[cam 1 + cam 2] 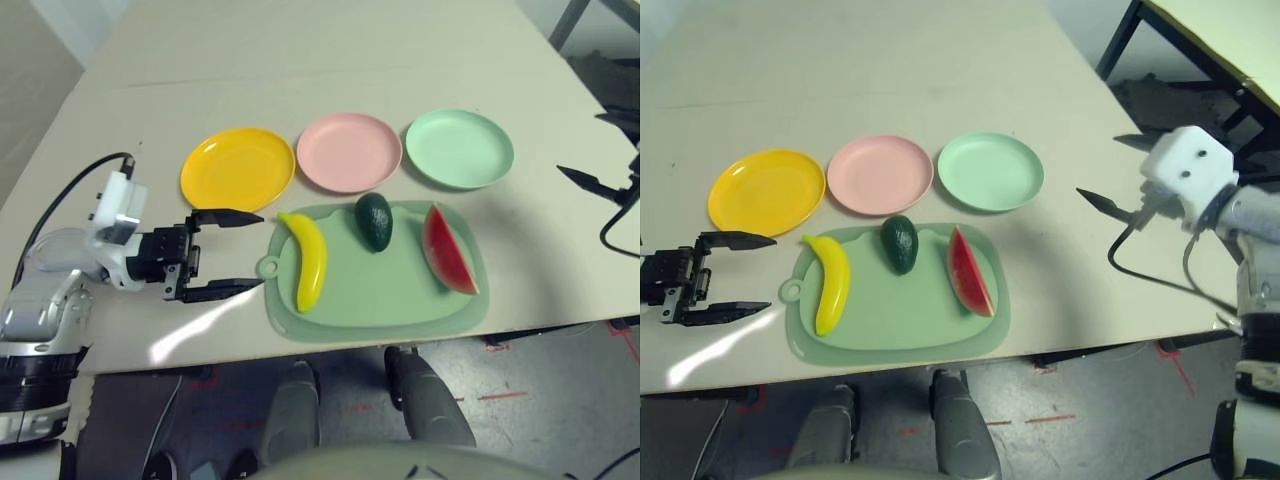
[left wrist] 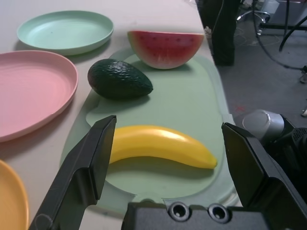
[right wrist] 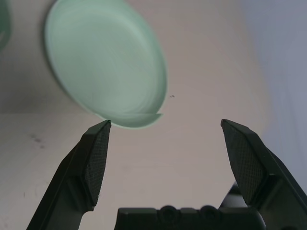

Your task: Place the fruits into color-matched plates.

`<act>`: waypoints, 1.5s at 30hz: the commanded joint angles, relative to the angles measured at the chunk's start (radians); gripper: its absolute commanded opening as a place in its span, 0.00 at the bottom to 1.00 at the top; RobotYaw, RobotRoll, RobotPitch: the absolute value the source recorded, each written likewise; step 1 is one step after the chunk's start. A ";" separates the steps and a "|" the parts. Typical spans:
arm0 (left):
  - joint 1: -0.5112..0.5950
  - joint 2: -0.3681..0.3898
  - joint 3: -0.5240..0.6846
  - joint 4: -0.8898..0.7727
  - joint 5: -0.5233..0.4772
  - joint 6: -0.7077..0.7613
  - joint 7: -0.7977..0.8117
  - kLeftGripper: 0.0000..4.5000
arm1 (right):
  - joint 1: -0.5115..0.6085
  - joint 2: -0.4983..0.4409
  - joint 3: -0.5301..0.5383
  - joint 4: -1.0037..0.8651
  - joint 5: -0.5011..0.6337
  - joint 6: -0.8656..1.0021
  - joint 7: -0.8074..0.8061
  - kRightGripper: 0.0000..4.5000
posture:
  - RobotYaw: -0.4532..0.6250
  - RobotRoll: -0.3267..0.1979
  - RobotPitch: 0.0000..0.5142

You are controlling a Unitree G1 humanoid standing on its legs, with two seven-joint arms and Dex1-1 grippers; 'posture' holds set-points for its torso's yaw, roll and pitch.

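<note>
Both grippers (left (image 1: 232, 252), right (image 3: 165, 146)) hold jaws apart; banana (image 1: 308, 258) lies on mat (image 1: 390, 300).

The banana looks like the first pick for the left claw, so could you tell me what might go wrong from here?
1. The open left claw faces the banana from the side; gripping the tapered end could let it slip.
2. The avocado lies close beside it; a wide sweep might knock it.
3. Pushing could slide the cutting mat toward the plates.

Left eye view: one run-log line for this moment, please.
left gripper open beside curved yellow banana | right gripper open, empty | dark green avocado, red watermelon wedge on pale green mat
</note>
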 commanded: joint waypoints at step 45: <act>0.066 -0.059 -0.032 -0.031 0.060 -0.031 0.073 0.99 | -0.338 0.302 0.559 -0.015 -0.059 -0.470 0.441 1.00 | 0.37 0.62 0.33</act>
